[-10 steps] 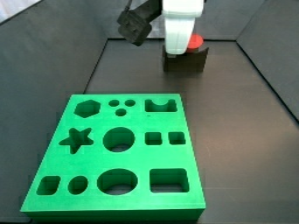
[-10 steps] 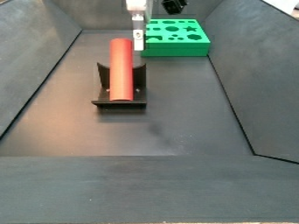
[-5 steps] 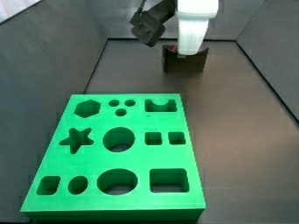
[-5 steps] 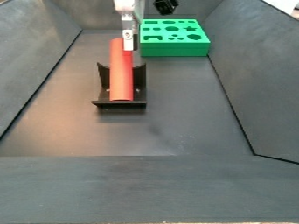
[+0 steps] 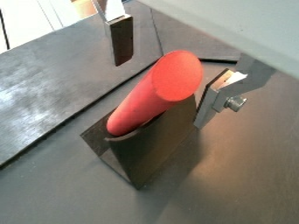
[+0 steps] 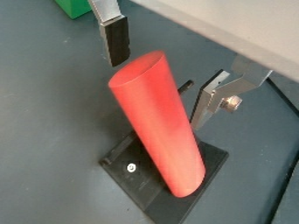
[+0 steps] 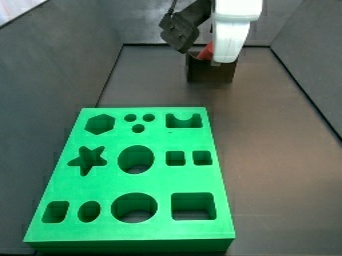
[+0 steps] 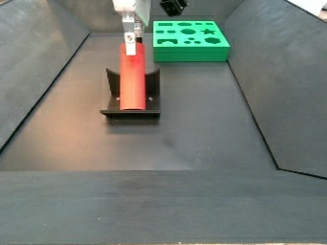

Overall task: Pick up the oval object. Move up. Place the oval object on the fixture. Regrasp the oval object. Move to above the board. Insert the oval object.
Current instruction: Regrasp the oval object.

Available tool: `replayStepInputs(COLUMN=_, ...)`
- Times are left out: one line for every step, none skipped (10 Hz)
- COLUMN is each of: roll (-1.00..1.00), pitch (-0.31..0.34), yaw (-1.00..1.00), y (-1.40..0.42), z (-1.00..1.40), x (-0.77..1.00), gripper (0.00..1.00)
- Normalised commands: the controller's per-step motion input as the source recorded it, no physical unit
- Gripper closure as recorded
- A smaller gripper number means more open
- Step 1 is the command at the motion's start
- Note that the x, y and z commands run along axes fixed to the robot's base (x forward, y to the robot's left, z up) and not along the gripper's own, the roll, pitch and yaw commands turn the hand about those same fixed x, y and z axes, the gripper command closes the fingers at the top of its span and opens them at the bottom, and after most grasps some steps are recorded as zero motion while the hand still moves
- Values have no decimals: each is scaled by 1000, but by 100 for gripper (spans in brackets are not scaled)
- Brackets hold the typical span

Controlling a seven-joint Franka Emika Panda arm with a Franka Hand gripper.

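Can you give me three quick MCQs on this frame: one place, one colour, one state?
1. Where does the oval object lie?
A. In a board hole
B. In the fixture's notch
C. On the bare floor

2. What colour is the board?
A. Green
B. Blue
C. Grey

3. How does the end effector stand?
A. Shut on the oval object
B. Open, one finger on each side of the oval object's end
C. Out of view

Key: 1 B, the peg rests on the fixture. 2 A, bright green in both side views. 3 B, both wrist views show gaps between the fingers and the peg.
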Motion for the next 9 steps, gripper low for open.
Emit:
replayStepInputs(roll=-38, pitch=230, yaw=55, y=-13, z=-1, x=191, gripper=0)
replayStepInputs(roll=-42, pitch=231, yaw=55, y=-12, z=1, x=128, gripper=0)
replayStepInputs(roll=-46, pitch=231, yaw=54, y=-12, z=4, x=97, gripper=0)
replayStepInputs(roll=-50, pitch=222, yaw=53, y=-9, z=8, x=76, gripper=0)
replayStepInputs(roll=-50, pitch=222, yaw=53, y=-8, z=7, x=75, gripper=0)
replayStepInputs(roll=-50, pitch=222, yaw=53, y=-9, z=7, x=75, gripper=0)
replayStepInputs(roll=-51, pitch=221, yaw=53, y=-9, z=7, x=76, gripper=0)
replayStepInputs(roll=-51, pitch=221, yaw=53, y=-9, z=7, x=76, gripper=0)
replayStepInputs(roll=-51, pitch=220, yaw=53, y=-9, z=8, x=76, gripper=0)
